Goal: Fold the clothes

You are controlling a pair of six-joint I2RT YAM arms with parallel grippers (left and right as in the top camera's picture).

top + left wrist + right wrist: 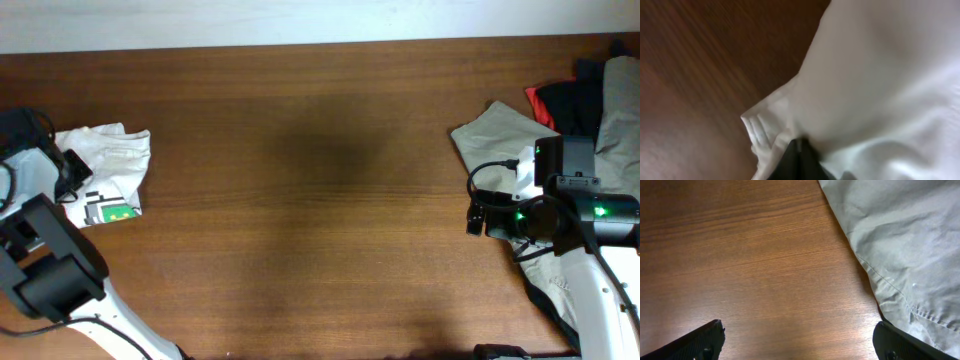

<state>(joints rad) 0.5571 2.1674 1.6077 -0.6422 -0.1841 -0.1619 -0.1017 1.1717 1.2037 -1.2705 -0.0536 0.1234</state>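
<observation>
The white T-shirt [108,162] lies at the far left of the table [320,210] as a small, wrinkled bundle with its printed patch [112,210] facing up, so it appears already gathered into a compact shape, though how neatly its layers sit cannot be judged. The left gripper [799,161] is right on the shirt, its fingers seemingly pressed together on a hem of the white cloth, which suggests a last fold or tidying is in hand. The right gripper [797,332] hangs with fingers spread wide over bare wood, just beside the khaki garment [900,245], holding nothing.
</observation>
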